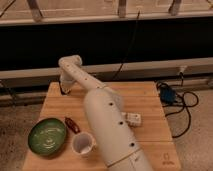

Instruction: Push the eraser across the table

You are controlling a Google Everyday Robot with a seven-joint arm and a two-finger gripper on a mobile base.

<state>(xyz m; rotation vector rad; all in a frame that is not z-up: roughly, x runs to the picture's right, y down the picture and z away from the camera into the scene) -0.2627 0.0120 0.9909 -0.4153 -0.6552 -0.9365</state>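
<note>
The light wooden table (150,102) fills the lower half of the camera view. A small white block, apparently the eraser (133,119), lies right of centre, just beside my white arm (107,125). The arm runs from the front edge up to the far left corner. My gripper (64,90) hangs there from the wrist, low over the table's back left edge, far from the white block. It looks white with dark tips against the table.
A green bowl (47,136) sits at the front left, a white cup (82,144) next to it, and a dark red object (72,125) between them. Black cables and a blue box (167,95) lie on the floor to the right.
</note>
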